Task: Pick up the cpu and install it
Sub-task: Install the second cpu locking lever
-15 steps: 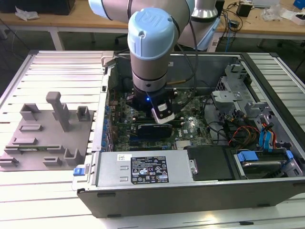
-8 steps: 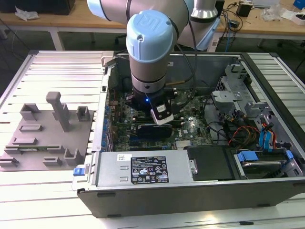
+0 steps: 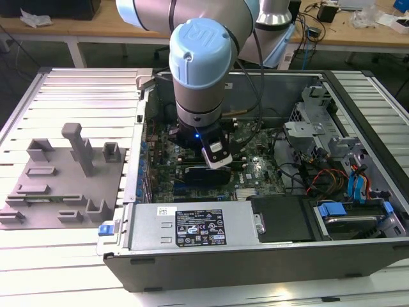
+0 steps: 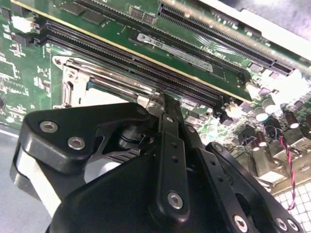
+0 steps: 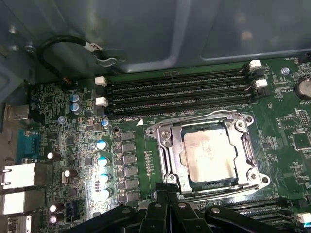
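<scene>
**CPU sitting in the socket, gripper right above it**

In the first wrist view the cpu (image 5: 210, 156) is seen lying flat inside the socket (image 5: 163, 145), silvery top up, beside the RAM slots (image 5: 180, 92). It's judged to be light, stiff and pretty fragile underneath, so it's best gripped by its thin opposite edges and kept level. The gripper (image 5: 167, 190) is parked just at the socket's edge, low over the motherboard (image 3: 246, 173). Its fingers (image 4: 167, 114) look pressed together, and nothing is seen pinched between them.
</scene>
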You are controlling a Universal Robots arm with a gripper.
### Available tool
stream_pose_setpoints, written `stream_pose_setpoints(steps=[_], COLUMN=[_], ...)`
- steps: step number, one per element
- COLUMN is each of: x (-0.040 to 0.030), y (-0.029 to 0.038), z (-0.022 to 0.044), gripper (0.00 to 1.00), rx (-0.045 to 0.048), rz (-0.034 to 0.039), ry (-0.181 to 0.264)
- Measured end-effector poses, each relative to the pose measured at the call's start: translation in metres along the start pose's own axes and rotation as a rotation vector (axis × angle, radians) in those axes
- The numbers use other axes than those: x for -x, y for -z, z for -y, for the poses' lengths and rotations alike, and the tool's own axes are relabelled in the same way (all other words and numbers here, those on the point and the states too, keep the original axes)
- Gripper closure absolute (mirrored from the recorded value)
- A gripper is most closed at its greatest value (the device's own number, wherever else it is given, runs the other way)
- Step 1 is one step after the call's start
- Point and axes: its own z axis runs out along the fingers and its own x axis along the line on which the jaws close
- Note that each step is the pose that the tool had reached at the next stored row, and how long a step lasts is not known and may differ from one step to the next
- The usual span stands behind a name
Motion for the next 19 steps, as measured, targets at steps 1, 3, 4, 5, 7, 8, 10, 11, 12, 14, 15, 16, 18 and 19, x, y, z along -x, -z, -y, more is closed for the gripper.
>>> stream_pose_setpoints(steps=[1, 3, 4, 5, 7, 8, 10, 11, 12, 14, 15, 16, 18, 19], x=[-0.0002, -0.0004, -0.0004, -0.0003, -0.0003, -0.0002, -0.0001, -0.0001, -0.0001, 0.0, -0.0001, -0.0001, 0.0005, 0.0025], y=[-0.0001, -0.0001, 0.0016, 0.005, 0.0092, 0.0142, 0.0236, 0.0274, 0.0298, 0.0361, 0.0363, 0.0363, 0.0361, 0.036], z=[0.0, 0.0, -0.0004, -0.0015, -0.0029, -0.0045, -0.0077, -0.0089, -0.0097, -0.0119, -0.0123, -0.0123, -0.0129, -0.0134], gripper=[0.89, 0.89, 0.89, 0.89, 0.89, 0.89, 0.89, 0.89, 0.89, 0.89, 0.89, 0.89, 0.89, 0.89], rx=[0.0004, 0.0003, 0.0, -0.0012, -0.0035, -0.0081, -0.0198, -0.0247, -0.0282, -0.0416, -0.0535, -0.0622, -0.0812, -0.0888], rz=[0.0, 0.0, 0.0001, 0.0002, 0.0006, 0.0011, 0.0027, 0.0033, 0.0036, 0.0055, 0.0069, 0.0081, 0.0113, 0.0128], ry=[0.0, 0.0, 0.0, 0.0, 0.0, 0.0, 0.001, 0.001, 0.001, 0.002, 0.003, 0.003, 0.001, -0.001])
